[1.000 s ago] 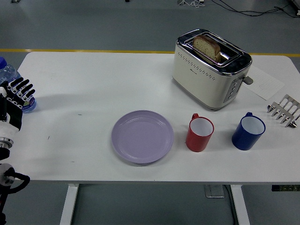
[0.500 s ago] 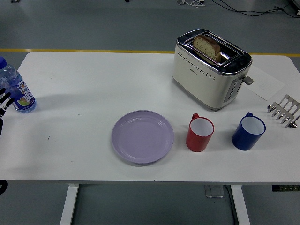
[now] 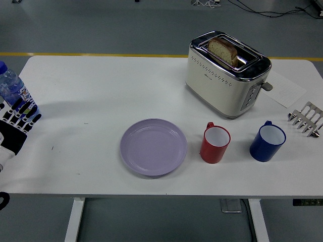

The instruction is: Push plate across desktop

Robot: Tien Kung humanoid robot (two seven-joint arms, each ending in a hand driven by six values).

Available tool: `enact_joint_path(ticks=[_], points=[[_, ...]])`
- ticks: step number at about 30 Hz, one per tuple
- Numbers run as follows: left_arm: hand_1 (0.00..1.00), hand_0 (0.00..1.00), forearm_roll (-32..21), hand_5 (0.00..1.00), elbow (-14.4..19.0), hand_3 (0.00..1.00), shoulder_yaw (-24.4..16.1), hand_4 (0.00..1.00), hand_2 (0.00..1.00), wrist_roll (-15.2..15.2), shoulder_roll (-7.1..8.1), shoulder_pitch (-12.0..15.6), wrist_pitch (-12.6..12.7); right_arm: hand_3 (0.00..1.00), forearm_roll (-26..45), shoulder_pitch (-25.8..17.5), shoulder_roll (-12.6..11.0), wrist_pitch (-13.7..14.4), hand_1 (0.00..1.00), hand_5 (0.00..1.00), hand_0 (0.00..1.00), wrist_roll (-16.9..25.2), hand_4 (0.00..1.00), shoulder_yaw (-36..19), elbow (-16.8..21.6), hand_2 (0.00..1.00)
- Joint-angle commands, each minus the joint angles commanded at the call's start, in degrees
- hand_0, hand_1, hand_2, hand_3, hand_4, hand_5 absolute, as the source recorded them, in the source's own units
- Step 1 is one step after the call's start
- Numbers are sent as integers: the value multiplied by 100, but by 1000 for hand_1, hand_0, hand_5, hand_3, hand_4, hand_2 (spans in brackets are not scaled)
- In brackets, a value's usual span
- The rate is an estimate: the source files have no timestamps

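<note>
I see the lilac plate (image 3: 153, 146) lying flat near the table's (image 3: 101, 85) front edge, a little left of centre. Just right of it stands a red mug (image 3: 215, 143), then a blue mug (image 3: 267, 141). My left robot hand (image 3: 18, 121) sits at the left edge, fingers extended, empty, in front of a water bottle (image 3: 9, 83). Farther back stands a toaster (image 3: 226, 73) holding bread, and a toast rack (image 3: 306, 118) at far right.

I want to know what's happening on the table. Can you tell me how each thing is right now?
Purple plate: empty, untouched.
Red mug: upright, empty.
Blue mug: upright; can't see its bottom.
Toaster: bread slice sticking up from slot.
Water bottle: standing upright.
Left hand: fingers spread, holding nothing.
</note>
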State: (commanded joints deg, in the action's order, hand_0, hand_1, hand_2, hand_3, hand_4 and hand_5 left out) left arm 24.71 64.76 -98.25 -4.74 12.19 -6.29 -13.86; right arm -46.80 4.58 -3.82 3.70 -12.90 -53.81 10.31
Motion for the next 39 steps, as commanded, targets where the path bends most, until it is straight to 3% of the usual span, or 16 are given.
enact_joint_path(ticks=[15, 39], points=[[677, 572, 14, 998, -17, 653, -92, 519, 684, 39, -44, -48, 29, 609, -156, 51, 8, -6, 584, 358, 631, -41, 463, -73, 0, 670], [669, 593, 52, 998, -27, 654, -179, 519, 674, 210, -142, -55, 286, 608, -169, 108, -12, 11, 579, 355, 627, -7, 461, -72, 0, 666]])
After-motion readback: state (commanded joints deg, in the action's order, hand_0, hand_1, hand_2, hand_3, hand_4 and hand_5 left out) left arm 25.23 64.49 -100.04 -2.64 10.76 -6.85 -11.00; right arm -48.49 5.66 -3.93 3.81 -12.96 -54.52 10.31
